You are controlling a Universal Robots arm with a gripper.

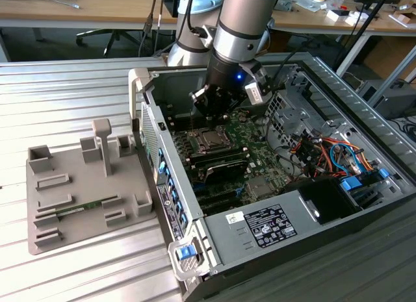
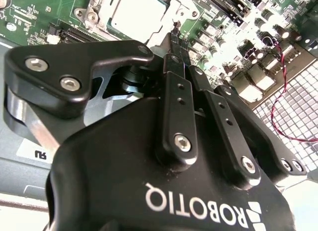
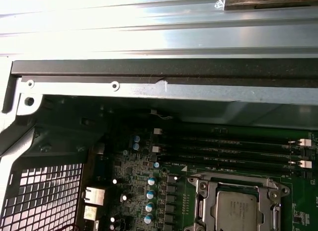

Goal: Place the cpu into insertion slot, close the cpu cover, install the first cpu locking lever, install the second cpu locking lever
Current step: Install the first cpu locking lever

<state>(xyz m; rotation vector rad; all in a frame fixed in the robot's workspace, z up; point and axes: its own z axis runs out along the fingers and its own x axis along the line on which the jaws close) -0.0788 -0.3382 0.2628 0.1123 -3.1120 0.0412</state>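
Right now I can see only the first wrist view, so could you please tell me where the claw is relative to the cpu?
Observer: In the second wrist view the claw points at the socket edge, just beside the cpu. I cannot tell whether it touches.
Operator: Thank you. Is it open?
Observer: No, its fingers are shut together, and I see nothing between them.
Operator: Is anything lying outside the case?
Observer: Yes, in the exterior view a grey tray sits beside the case, on the exterior view's left.
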